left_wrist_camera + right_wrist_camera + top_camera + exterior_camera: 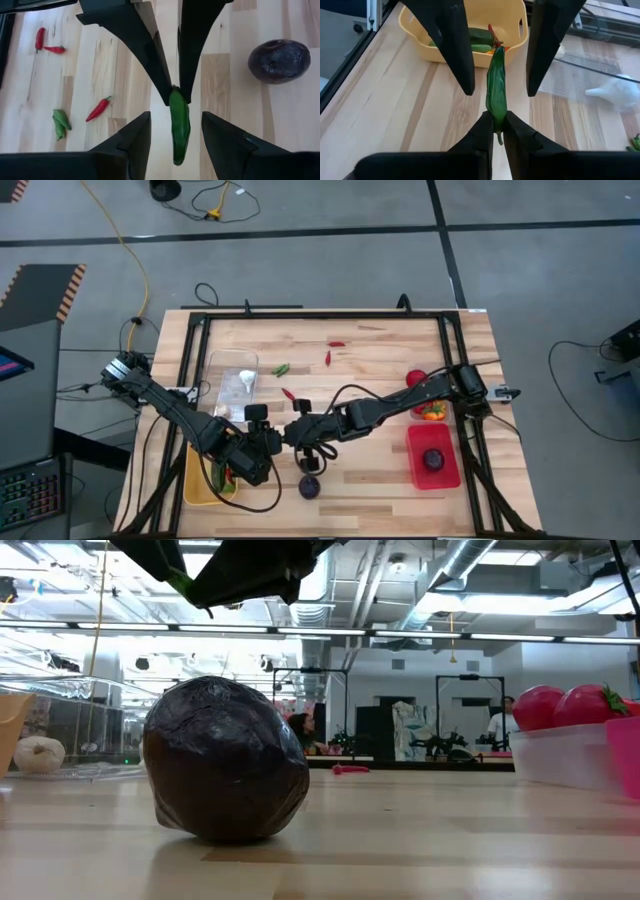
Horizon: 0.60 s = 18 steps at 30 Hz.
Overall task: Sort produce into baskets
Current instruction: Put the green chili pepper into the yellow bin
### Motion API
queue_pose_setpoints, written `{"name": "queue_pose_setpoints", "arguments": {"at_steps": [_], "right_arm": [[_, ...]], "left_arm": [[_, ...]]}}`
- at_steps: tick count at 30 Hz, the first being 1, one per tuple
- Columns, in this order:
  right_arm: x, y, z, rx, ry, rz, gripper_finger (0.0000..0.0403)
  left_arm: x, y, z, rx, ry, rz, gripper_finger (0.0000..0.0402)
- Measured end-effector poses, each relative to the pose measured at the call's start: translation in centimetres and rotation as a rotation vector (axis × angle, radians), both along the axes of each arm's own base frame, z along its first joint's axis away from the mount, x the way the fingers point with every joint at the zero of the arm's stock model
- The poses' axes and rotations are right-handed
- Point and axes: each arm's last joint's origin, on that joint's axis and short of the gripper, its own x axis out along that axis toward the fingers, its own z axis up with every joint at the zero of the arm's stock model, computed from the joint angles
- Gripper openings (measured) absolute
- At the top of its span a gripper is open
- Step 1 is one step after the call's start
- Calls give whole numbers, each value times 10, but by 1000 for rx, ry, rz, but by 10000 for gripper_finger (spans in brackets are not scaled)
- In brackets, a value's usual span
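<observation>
Handover: right gripper (496, 131) pinches green chilli (496, 90); left gripper (175, 135), at its 9 o'clock, stands open around it. Left should clamp before right releases.

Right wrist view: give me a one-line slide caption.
Right gripper pinches a green chilli between the open left gripper, yellow basket beyond.

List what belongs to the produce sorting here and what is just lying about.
Job: green chilli pinched by right end effector, left end effector open around it; purple round; red chilli; yellow basket; red basket; clear basket.
Lying about: yellow cable, keyboard, both off the table.
</observation>
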Motion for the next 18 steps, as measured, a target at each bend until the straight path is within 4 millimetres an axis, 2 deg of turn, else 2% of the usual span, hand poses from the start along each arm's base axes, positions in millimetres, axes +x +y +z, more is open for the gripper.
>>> {"name": "queue_pose_setpoints", "arguments": {"at_steps": [11, 18], "right_arm": [[1, 0, 2, 9, -19, -3, 62], [2, -3, 1, 43, -16, -32, 62]], "left_arm": [[0, 0, 0, 13, 7, -19, 70], [0, 0, 0, 13, 9, -18, 38]]}}
